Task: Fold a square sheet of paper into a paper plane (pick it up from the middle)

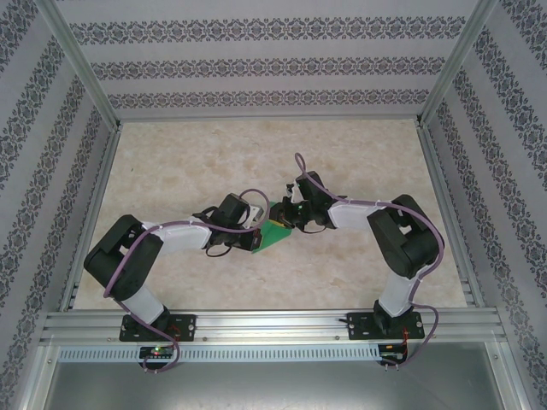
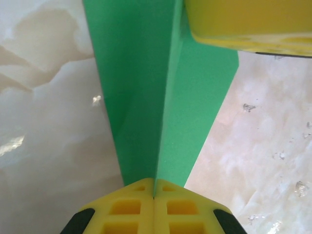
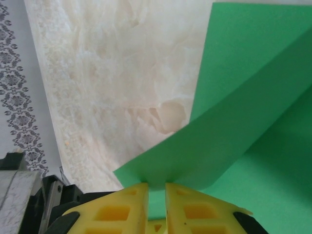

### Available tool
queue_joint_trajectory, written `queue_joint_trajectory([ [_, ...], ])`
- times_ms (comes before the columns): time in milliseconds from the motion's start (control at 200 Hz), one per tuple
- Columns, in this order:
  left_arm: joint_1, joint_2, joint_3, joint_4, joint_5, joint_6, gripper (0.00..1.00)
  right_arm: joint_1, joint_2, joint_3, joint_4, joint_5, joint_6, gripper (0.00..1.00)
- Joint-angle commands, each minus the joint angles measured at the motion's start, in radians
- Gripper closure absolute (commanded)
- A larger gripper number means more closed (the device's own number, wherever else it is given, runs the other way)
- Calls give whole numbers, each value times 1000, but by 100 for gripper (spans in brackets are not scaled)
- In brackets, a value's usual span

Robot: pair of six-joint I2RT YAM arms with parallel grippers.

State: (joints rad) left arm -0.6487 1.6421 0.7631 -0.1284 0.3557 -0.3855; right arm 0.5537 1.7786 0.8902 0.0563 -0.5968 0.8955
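The left pincer [image 2: 154, 197] is pressed tight together at the bottom centre of its wrist view, yellow pads meeting on a raised crease in the green sheet of paper [image 2: 146, 97]. From that pinch the paper runs up the frame as a ridge, one flap falling away on each side over the pale marbled table [image 2: 48, 146]. At the upper right, one of the other arm's yellow fingers [image 2: 248, 19] sits over the sheet's far end.

Over to the right pincer [image 3: 156, 187]: its pads are nearly closed at the bottom of its own view, just short of a lifted, curling layer of the sheet [image 3: 253, 97], which fans out toward the upper right.

From above, both arms reach inward and meet mid-table [image 1: 214, 162]. The left pincer [image 1: 259, 231] and right pincer [image 1: 288, 220] sit close together, with the sheet [image 1: 275, 237] showing between and just below them.
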Motion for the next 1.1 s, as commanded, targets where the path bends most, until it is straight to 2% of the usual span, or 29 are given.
queue_joint_trajectory([
  [0,6,32,29,9,69,0,100,-8,-67,-29,1,18,-4,82],
  [240,25,75,31,51,136,-51,100,-3,-111,-68,5,24,0,81],
  [1094,118,126,-6,103,268,-161,100,2,69,64,26,-1,-3,81],
])
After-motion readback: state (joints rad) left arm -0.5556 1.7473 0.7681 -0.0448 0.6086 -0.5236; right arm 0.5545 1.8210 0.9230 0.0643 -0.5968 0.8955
